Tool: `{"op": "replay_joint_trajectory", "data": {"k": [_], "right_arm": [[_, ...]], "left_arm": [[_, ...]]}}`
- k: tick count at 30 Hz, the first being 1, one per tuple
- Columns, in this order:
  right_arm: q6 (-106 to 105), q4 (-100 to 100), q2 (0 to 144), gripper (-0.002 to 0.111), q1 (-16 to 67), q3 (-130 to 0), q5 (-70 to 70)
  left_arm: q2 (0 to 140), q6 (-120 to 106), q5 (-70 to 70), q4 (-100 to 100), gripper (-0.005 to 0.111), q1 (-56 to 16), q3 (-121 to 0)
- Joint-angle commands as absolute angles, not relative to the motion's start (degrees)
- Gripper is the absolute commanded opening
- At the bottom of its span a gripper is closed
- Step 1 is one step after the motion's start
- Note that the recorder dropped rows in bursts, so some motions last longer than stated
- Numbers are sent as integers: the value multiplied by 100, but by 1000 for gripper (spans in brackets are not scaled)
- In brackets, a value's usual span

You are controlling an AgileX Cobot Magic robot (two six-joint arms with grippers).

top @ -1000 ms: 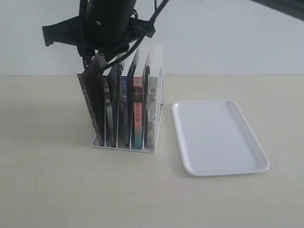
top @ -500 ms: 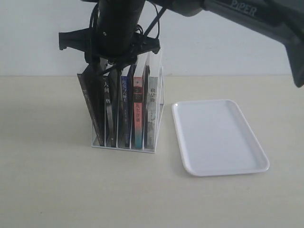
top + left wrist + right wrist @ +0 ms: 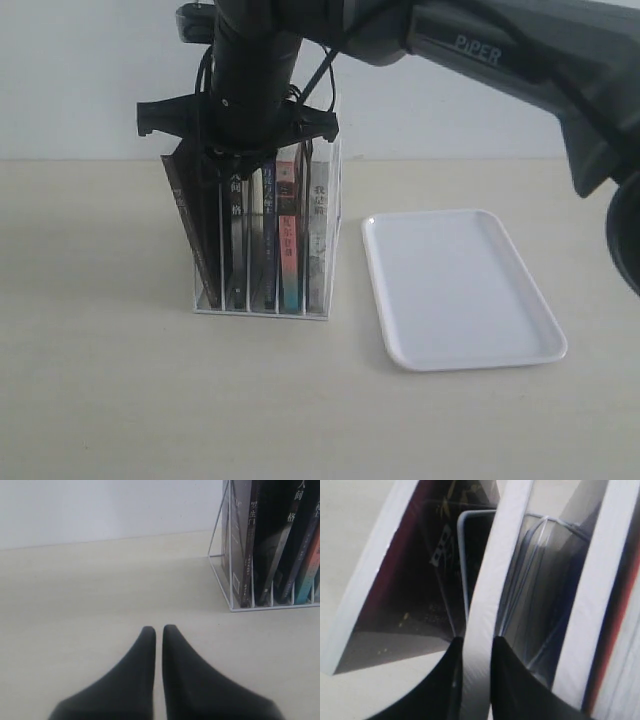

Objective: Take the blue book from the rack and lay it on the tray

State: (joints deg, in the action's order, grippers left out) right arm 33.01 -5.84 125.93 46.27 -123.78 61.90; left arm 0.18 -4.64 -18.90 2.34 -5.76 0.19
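My right gripper [image 3: 477, 640] is down among the book tops in the small white wire rack [image 3: 262, 311], which stands nearer the table's far edge than its near one. My jaws are narrowed onto one white page edge, with a dark finger [image 3: 512, 680] pressed against each side of it. The wrapped cover next to that edge has a blue tint, so I judge I am holding the black-spined book just left of the blue book [image 3: 267, 215], a thin paperback with a dark blue spine and white characters. I cannot be sure of that from the wrist view. It sits fully in its slot, between another black-spined book [image 3: 236, 230] and the blue book.

To do this step well I should let go, clamp the blue book instead and pull straight up along the dividers. The book should stay upright until it clears the wire tops, because the close neighbours could drag with it or the light rack could lift. Then I carry it toward the table's right edge and lay it flat on the flat white plastic tray [image 3: 460, 290] just beside the rack.

My left gripper [image 3: 159, 628] is closed on nothing, tips nearly touching, over bare table beside the rack.

Half a second ago my right wrist stood higher. It has since sunk to the level of the book tops. The held book, the blue book and the rack have shifted slightly; the tray has not.
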Motion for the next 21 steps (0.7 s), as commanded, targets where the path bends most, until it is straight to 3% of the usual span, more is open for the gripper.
{"op": "replay_joint_trajectory", "data": {"k": [1, 21], "right_arm": [[3271, -618, 12579, 0, 4622, -12402, 6154], [2531, -1131, 12383, 0, 4622, -12410, 6793]], "left_arm": [[0, -424, -1802, 229, 5, -578, 0], [0, -424, -1802, 229, 5, -578, 0]]}}
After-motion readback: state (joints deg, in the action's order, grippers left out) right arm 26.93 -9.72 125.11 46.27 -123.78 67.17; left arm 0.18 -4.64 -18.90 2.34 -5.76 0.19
